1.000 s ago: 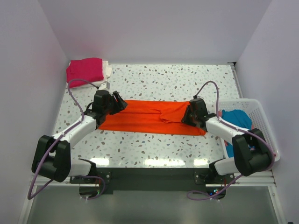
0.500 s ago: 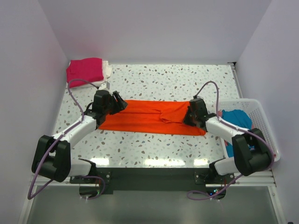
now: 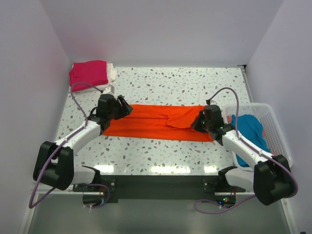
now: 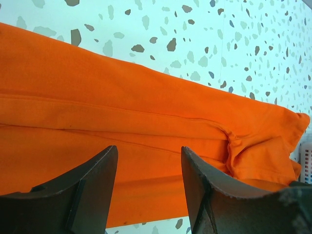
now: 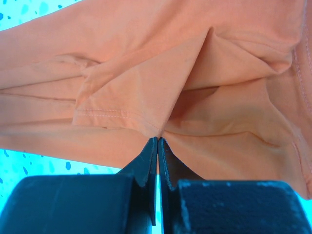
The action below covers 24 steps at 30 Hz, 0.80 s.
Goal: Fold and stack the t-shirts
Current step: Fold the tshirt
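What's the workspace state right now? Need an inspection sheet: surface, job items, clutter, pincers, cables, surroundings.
Surface: speckled table, with bright glare along the front edge.
Job's things: orange t-shirt lies as a long band across the middle. A folded magenta-pink tee sits in the far left corner, with a white tee showing at its right edge. A teal-blue tee is in the white slatted basket on the right.
Clutter: nothing seen.
Grippers: left pincer is open over the shirt's left end. Right pincer is shut on a fold at the right end.
Cables: one purple cable loops off the left arm, another off the right.
Surroundings: plain pale walls on three sides.
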### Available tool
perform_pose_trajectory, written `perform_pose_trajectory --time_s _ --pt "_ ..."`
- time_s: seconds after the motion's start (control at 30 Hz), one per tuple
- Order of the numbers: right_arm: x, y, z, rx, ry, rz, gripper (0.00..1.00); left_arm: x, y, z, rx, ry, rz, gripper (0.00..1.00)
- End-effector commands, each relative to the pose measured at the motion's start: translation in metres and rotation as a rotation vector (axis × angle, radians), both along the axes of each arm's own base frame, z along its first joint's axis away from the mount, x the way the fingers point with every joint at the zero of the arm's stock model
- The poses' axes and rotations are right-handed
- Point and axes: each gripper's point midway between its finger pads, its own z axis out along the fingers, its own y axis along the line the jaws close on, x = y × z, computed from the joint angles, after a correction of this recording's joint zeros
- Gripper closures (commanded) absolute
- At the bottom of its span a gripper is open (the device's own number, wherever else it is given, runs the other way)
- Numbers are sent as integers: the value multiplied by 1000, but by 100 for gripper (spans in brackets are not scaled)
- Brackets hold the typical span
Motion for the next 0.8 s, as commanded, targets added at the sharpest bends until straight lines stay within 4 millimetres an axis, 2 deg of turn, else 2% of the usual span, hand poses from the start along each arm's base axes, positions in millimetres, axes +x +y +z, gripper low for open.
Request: perform_pose_trajectory --time_s 0.0,0.27,0.57,0.77 --pt "-11 -1 5 27 -2 3 100 6 -2 13 -1 -35 5 40" --pt "-30 -9 15 27 -20 1 100 6 0 9 2 -22 17 40" --pt "-49 -17 6 11 1 3 100 8 5 5 10 -8 59 41" --pt "-56 -22 3 3 2 -4 100 10 9 -5 12 16 96 43"
